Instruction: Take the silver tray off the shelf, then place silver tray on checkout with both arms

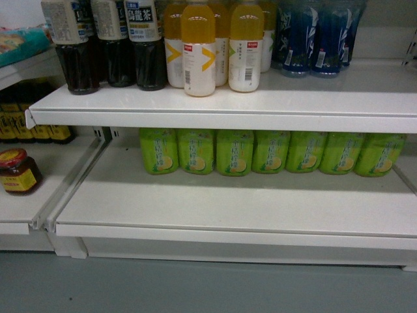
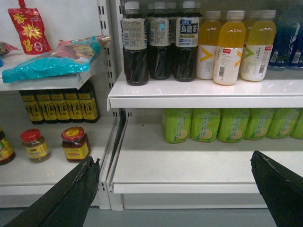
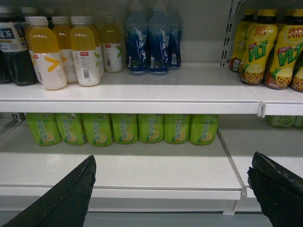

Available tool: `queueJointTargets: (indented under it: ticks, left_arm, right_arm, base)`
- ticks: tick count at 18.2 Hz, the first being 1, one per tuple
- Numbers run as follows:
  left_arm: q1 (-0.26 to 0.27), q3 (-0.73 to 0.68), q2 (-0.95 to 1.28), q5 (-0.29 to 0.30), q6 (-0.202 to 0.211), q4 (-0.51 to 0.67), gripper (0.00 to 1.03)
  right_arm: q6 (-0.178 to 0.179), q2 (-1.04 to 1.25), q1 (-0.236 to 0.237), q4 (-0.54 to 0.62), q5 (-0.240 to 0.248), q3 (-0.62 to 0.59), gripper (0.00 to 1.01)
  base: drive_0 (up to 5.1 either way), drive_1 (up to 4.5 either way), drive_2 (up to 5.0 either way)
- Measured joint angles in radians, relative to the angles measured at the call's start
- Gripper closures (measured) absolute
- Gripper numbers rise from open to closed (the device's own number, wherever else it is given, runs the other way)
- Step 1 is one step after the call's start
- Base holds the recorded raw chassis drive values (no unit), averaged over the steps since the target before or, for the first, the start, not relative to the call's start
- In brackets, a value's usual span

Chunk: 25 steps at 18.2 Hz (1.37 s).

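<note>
Since no silver tray shows on the shelf [image 1: 228, 212] in any view, we should find it first, both the left pincer [image 2: 175, 189] and right pincer [image 3: 173, 191] gaping wide and empty.

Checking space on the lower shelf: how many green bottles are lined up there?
7 green bottles stand side by side in one row at the back of the lower shelf, under the upper board. More may be hidden behind them.
</note>
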Motion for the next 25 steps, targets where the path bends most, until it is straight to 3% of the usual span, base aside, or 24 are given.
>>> queueJointTargets:
  ticks: [25]
  left_arm:
    - [0.000,0.000,0.000,0.000,0.000,-0.001,0.05]
  right_arm:
    - [0.000,0.000,0.000,-0.002,0.000,0.000,0.03]
  base:
    - [0.0,0.00,0.0]
